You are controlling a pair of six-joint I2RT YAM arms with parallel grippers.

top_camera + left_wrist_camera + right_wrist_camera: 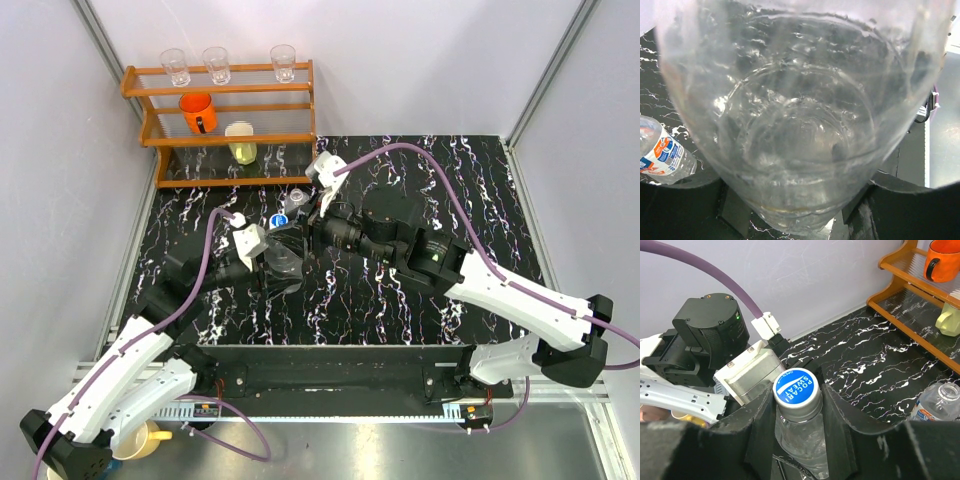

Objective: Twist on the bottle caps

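The small round white screw cap with a blue top (796,388) sits on the neck of a wide clear plastic bottle (285,258), left of the middle of the black white-veined desk (480,200).

At the back left of the desk stands an orange-brown wooden shelf rack (225,140). Three clear drinking glasses (215,64) stand on its top level, and an orange mug (197,112) and a pale yellow cup (241,143) on the levels below.

In front of the rack, the left tool (268,263) is clamped on the body of the wide clear plastic bottle. In the left wrist view the see-through wall (800,125) fills nearly the whole picture, with the dark fingers (690,210) pressing in at either side of it.

Just to the right, the right tool (797,435) reaches in from the right side of the desk. It is closed on the cap, its black pads (760,430) against both sides of the cap and the neck below it. The blue top faces the right wrist camera and carries white lettering.

A narrower clear plastic bottle (296,198) with a white, blue and orange label stands on the desk. It is just behind the right tool and near the front of the rack. Its threaded neck (947,390) is open at the top. It is near the wide clear plastic bottle but apart from it.
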